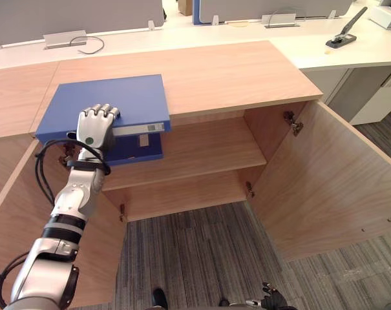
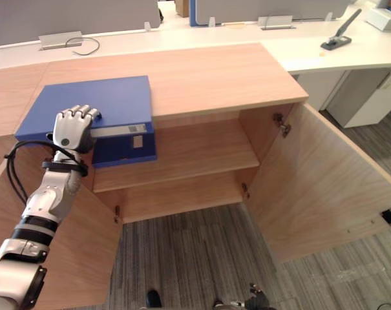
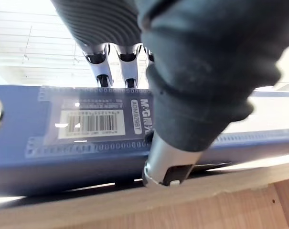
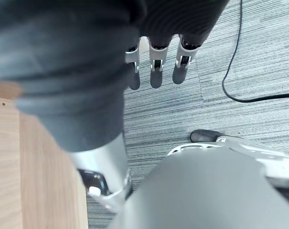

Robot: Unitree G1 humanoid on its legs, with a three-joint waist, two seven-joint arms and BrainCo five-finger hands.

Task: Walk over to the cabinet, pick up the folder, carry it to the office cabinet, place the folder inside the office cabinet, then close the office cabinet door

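One step underway: left robot hand (image 1: 95, 129) curls round the blue folder (image 1: 124, 97) lying upper left on the wooden surface (image 1: 234, 71); right robot hand (image 4: 156, 76) hangs slack; shelving and shutting the door (image 1: 331, 187) seemingly remain

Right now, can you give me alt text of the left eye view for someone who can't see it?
The left hand grips the spine of a blue folder lying on top of the wooden cabinet, the spine jutting past the front edge. Below, the cabinet's door on the right stands open, showing a shelf inside.
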